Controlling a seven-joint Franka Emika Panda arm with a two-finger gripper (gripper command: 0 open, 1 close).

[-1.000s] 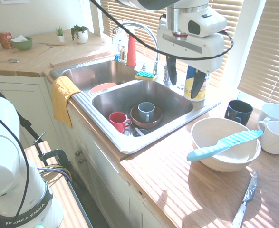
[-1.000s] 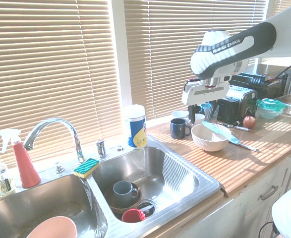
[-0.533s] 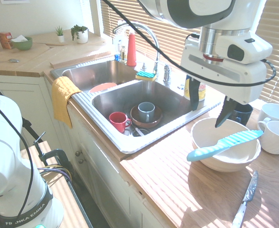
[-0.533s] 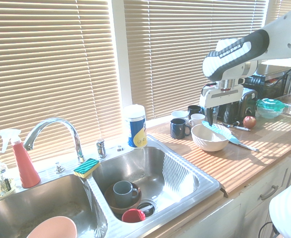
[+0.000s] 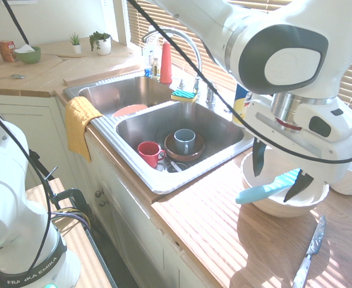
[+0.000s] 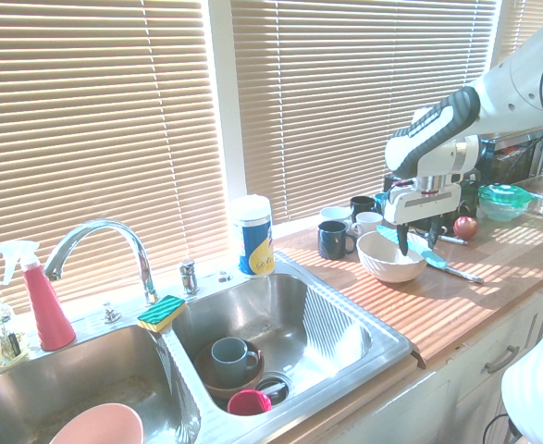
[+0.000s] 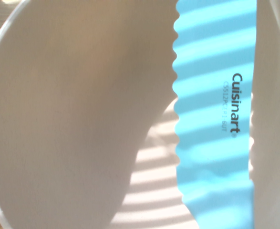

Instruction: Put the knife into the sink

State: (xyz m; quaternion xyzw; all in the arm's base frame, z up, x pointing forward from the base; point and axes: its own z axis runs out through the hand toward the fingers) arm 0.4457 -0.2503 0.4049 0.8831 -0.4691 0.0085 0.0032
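Note:
The turquoise knife (image 5: pixel 262 191) lies across the rim of a white bowl (image 5: pixel 277 209) on the wooden counter, to the right of the sink (image 5: pixel 164 180). My gripper (image 5: pixel 272 187) is low over the bowl and open, one dark finger on each side of the knife and nothing gripped. From the other side, the gripper (image 6: pixel 417 248) hangs over the bowl (image 6: pixel 387 264), and the knife (image 6: pixel 435 259) sticks out past the rim. In the wrist view the wavy-edged blade (image 7: pixel 211 119) with its printed brand runs from top to bottom of the frame, right of centre, over the bowl's inside (image 7: pixel 82 119).
The near basin holds a red cup (image 5: pixel 149 153) and a grey mug in a brown bowl (image 5: pixel 183 144). A silver knife (image 5: pixel 309 252) lies on the counter in front of the white bowl. Mugs (image 6: pixel 334 239) and a canister (image 6: pixel 252 236) stand by the window. A yellow cloth (image 5: pixel 80 123) hangs over the sink's left edge.
The arm has swung from above the sink's right edge over to the white bowl and come down, so the open fingers now straddle the knife. The knife has not moved.

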